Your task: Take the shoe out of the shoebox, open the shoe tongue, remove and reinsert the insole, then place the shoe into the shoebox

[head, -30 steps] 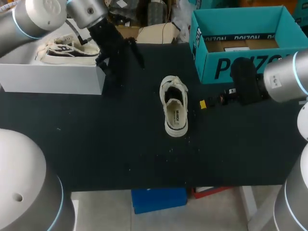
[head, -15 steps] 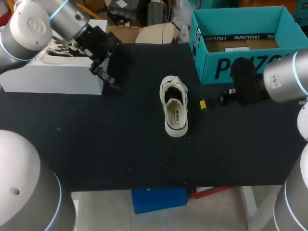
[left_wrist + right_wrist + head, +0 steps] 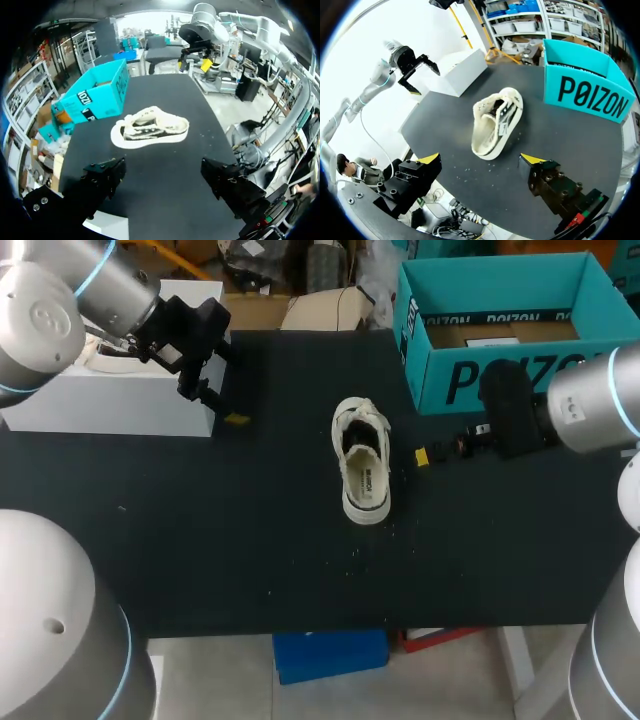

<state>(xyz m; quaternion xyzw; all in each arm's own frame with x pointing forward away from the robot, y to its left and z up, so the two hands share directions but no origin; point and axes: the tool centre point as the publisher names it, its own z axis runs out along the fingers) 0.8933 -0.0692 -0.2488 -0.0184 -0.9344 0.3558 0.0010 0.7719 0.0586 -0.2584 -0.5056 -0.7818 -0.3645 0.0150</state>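
A cream low-top shoe (image 3: 362, 462) lies on the black table (image 3: 200, 530), its tongue and laces spread loose. My left gripper (image 3: 222, 388) hangs open and empty by the right end of the white shoebox (image 3: 110, 405), well left of the shoe. Looking out between that gripper's wide-set fingers (image 3: 105, 176), the shoe (image 3: 150, 131) is far ahead. My right gripper (image 3: 440, 453) stands open just right of the shoe and holds nothing. Just ahead of the right gripper (image 3: 481, 160) the shoe (image 3: 496, 122) sits upright on its sole.
A teal open box (image 3: 500, 330) stands at the back right, behind the right gripper. The white shoebox holds a second cream shoe (image 3: 105, 355), mostly hidden by my left arm.
My left arm has shifted slightly left at the white shoebox's end. The shoe and the right arm have not moved.
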